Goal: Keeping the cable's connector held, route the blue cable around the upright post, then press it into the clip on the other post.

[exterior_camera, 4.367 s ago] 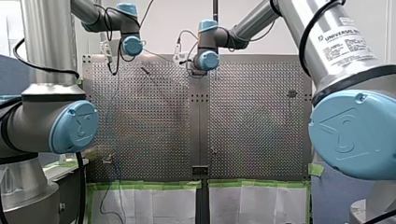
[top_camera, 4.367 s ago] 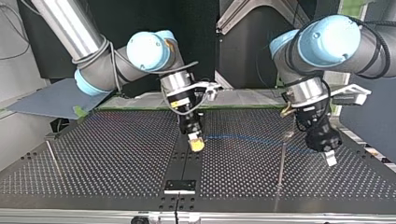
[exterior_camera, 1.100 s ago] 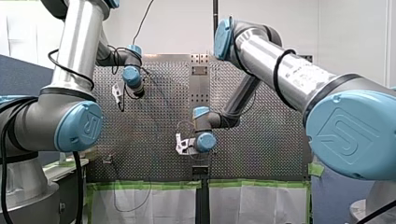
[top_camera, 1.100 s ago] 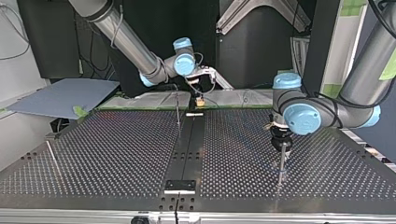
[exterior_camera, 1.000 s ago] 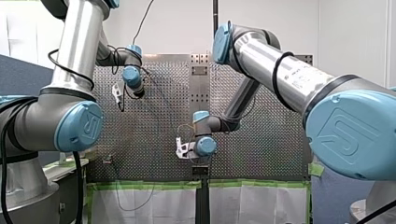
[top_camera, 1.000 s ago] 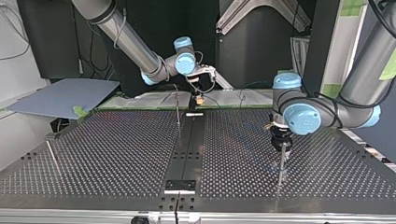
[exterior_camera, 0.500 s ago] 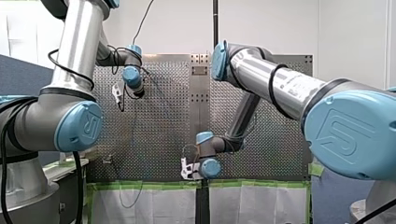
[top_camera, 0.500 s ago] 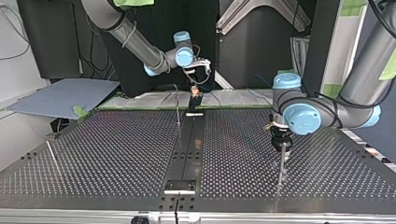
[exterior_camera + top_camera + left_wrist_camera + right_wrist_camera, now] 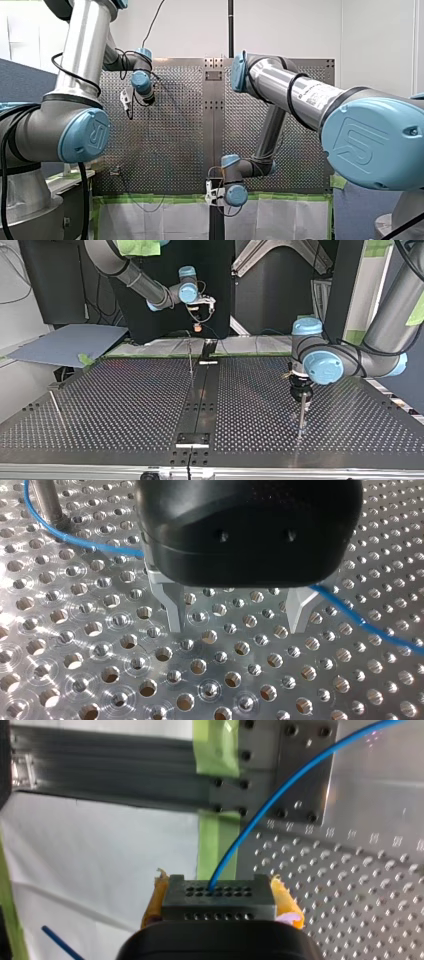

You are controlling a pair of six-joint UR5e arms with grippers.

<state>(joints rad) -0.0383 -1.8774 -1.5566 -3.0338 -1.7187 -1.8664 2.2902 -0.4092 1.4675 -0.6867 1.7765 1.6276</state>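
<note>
1. Holding the connector [image 9: 217,895] looks fine; right pincer [image 9: 221,906] has its yellow pads clamped on it, just off the bench's [image 9: 125,405] edge;
2. blue cable [image 9: 100,547] runs from it over the bench and bends at the foot of a post [image 9: 47,502], so I'd guess the routing is mostly done;
3. left pincer [image 9: 235,615] hangs wide and empty, cable passing behind its body;
4. clip press looks not done yet; can't spot the clip.

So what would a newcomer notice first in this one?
The bright blue cable leaves the dark connector clamped between my right gripper's yellow pads, right wrist view. In the left wrist view it passes a post and runs behind my left gripper, fingers open over the perforated table.
</note>
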